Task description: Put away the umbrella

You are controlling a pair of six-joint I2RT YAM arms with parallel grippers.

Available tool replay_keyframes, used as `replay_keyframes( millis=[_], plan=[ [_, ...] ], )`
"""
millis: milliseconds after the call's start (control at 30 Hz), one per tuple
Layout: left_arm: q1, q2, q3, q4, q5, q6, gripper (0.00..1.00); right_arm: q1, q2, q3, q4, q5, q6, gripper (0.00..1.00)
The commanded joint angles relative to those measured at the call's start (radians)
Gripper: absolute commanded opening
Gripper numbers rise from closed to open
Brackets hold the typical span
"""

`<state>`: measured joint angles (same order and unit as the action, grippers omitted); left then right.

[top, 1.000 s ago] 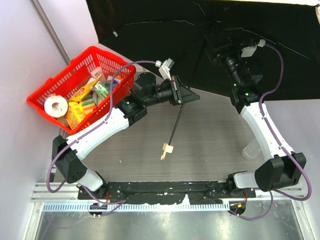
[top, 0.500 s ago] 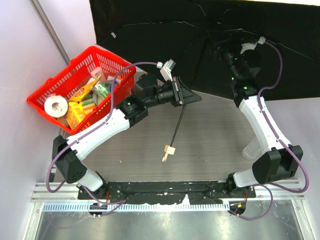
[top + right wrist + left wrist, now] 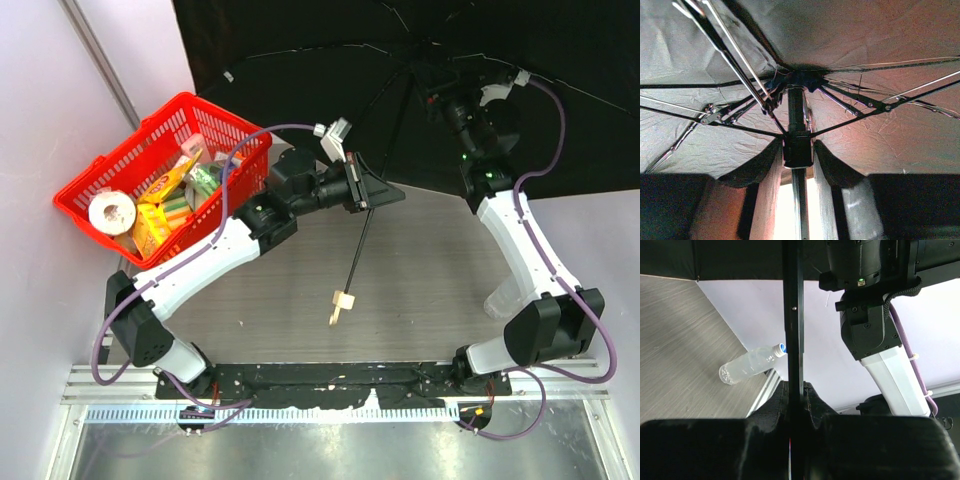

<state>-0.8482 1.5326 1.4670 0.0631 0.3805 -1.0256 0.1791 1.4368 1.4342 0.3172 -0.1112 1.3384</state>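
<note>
Grey wood-grain table (image 3: 420,270) is enclosed by pale lilac walls (image 3: 40,120); a red basket (image 3: 125,155) is set at its left side and a plastic bottle (image 3: 747,365) lies by the right edge. The open umbrella (image 3: 330,60) is spread over the far side, its shaft (image 3: 352,250) clamped by the left gripper (image 3: 362,195). Its slider (image 3: 798,155) is flanked by the right gripper (image 3: 798,147); whether it is gripped cannot be told.

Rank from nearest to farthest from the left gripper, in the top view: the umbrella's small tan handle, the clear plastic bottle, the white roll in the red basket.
1. Small tan handle, just below the left gripper.
2. Clear plastic bottle, lower right, by the right arm.
3. White roll, far left, in the red basket.
</note>
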Motion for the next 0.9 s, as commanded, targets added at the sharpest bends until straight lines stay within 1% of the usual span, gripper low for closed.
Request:
replay_keyframes(
  millis=[0,33,67,100,133,167,200,267,300,367,467,533,633,667,767,800,867],
  plan=[
    [-0.028,-0.015,0.064,0.112,0.054,0.05,0.0,-0.007,0.025,0.04,0.051,0.024,0.022,0.31],
    [-0.028,-0.017,0.067,0.106,0.052,0.053,0.0,-0.007,0.03,0.04,0.051,0.025,0.031,0.27],
    [-0.029,-0.014,0.07,0.096,0.052,0.061,0.0,-0.006,0.031,0.043,0.049,0.022,0.036,0.13],
    [-0.032,-0.014,0.073,0.081,0.043,0.07,0.0,-0.01,0.031,0.045,0.048,0.019,0.048,0.02],
    [-0.028,-0.017,0.081,0.057,0.029,0.093,0.0,-0.01,0.033,0.058,0.007,0.013,0.051,0.01],
    [-0.029,-0.022,0.093,0.012,-0.001,0.125,0.0,-0.012,0.031,0.072,-0.021,0.007,0.044,0.01],
    [-0.031,-0.025,0.108,-0.032,-0.035,0.187,0.0,-0.016,0.036,0.118,-0.111,-0.014,0.035,0.01],
    [-0.029,-0.025,0.153,-0.139,-0.113,0.281,0.0,-0.023,0.042,0.169,-0.206,-0.08,0.004,0.01],
    [-0.028,-0.02,0.174,-0.185,-0.144,0.323,0.0,-0.024,0.048,0.178,-0.234,-0.143,0.013,0.01],
    [-0.012,-0.005,0.21,-0.232,-0.167,0.358,0.0,-0.026,0.03,0.161,-0.231,-0.2,0.013,0.01],
    [0.043,0.021,0.234,-0.203,-0.146,0.316,0.0,-0.024,-0.045,0.079,-0.218,-0.242,0.002,0.01],
    [0.064,0.052,0.272,-0.181,-0.121,0.285,0.0,-0.02,-0.096,0.004,-0.172,-0.265,0.013,0.01],
    [0.067,0.141,0.39,-0.177,-0.085,0.24,0.0,0.028,-0.142,-0.085,-0.136,-0.269,-0.001,0.01],
    [0.067,0.165,0.433,-0.171,-0.069,0.22,0.0,0.066,-0.163,-0.11,-0.127,-0.268,0.002,0.01],
    [0.067,0.216,0.509,-0.144,-0.048,0.177,0.0,0.094,-0.234,-0.226,-0.075,-0.194,-0.024,0.01],
    [0.067,0.225,0.526,-0.144,-0.042,0.173,0.0,0.088,-0.263,-0.241,-0.069,-0.173,-0.042,0.01],
    [0.067,0.233,0.527,-0.137,-0.029,0.153,0.0,0.051,-0.266,-0.239,-0.057,-0.165,-0.038,0.01]
  ],
)
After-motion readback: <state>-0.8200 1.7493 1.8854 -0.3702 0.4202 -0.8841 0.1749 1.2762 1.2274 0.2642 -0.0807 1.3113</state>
